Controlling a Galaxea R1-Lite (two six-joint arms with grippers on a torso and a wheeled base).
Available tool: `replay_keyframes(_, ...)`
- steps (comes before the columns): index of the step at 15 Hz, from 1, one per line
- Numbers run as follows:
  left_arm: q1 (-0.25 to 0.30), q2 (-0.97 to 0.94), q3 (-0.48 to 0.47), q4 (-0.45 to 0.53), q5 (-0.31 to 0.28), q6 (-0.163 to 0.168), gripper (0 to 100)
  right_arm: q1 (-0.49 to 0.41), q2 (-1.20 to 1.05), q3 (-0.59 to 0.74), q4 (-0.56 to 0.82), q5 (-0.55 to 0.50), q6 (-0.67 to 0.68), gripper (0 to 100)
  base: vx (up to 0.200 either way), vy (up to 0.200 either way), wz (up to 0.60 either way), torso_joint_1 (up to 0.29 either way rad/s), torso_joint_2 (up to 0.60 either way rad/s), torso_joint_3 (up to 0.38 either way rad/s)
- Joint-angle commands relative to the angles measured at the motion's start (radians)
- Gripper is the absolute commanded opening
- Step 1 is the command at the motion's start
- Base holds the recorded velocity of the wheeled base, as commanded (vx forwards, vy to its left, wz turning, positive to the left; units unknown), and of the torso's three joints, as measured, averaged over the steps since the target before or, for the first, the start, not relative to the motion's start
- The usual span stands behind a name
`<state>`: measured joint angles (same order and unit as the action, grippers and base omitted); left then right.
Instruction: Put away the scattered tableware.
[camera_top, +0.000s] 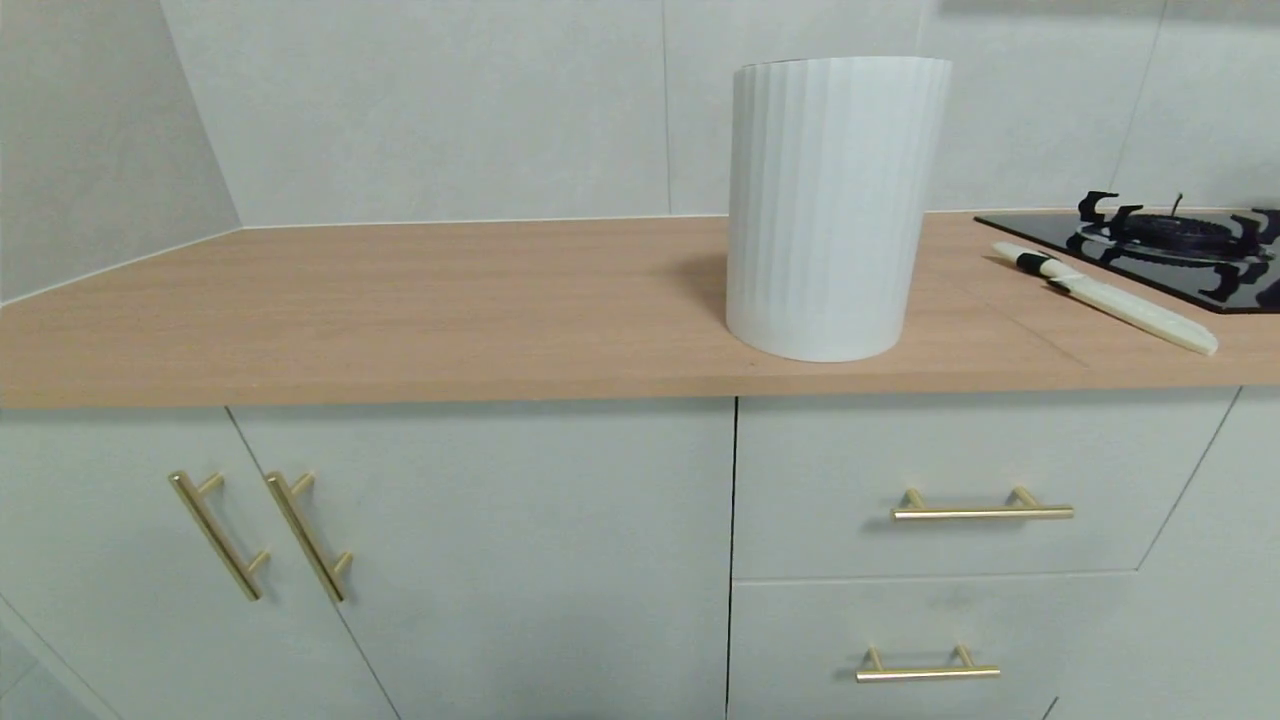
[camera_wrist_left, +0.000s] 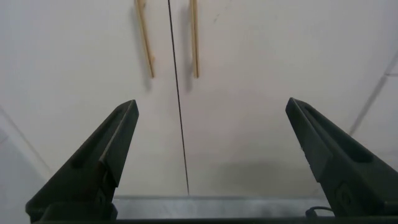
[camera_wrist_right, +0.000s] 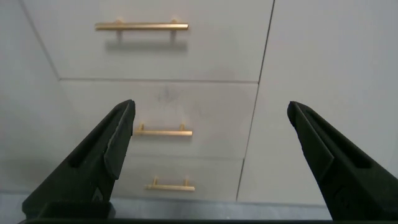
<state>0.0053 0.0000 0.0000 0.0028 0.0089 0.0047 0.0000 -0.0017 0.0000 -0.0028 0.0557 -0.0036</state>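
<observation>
A tall white ribbed container (camera_top: 826, 205) stands on the wooden countertop (camera_top: 400, 310), right of centre. A cream-coloured knife (camera_top: 1105, 297) with a black band lies on the counter farther right, beside the hob. My left gripper (camera_wrist_left: 211, 109) is open, low down, facing the cabinet doors with two gold handles (camera_wrist_left: 171, 37). My right gripper (camera_wrist_right: 211, 112) is open too, facing the drawer fronts (camera_wrist_right: 168, 106), with nothing between its fingers.
A black glass hob (camera_top: 1170, 250) with a burner grate sits at the counter's right end. Below the counter are two doors with gold handles (camera_top: 260, 535) on the left and drawers with gold bar handles (camera_top: 982, 512) on the right. Tiled walls close the back and left.
</observation>
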Motion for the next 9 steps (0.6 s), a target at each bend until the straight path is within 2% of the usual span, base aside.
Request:
replay_keyframes(1,0.001,0.000,0.000,0.000,0.002,0.000,100,0.000,0.002,0.000,0.000,-0.001,0.001,100,0.000,0.000,0.00,0.000,0.00,0.000)
replay_keyframes(9,0.001,0.000,0.000,-0.001,0.000,0.000,100,0.000,0.002,0.000,0.000,-0.001,0.004,100,0.000,0.000,0.00,0.000,0.00,0.000)
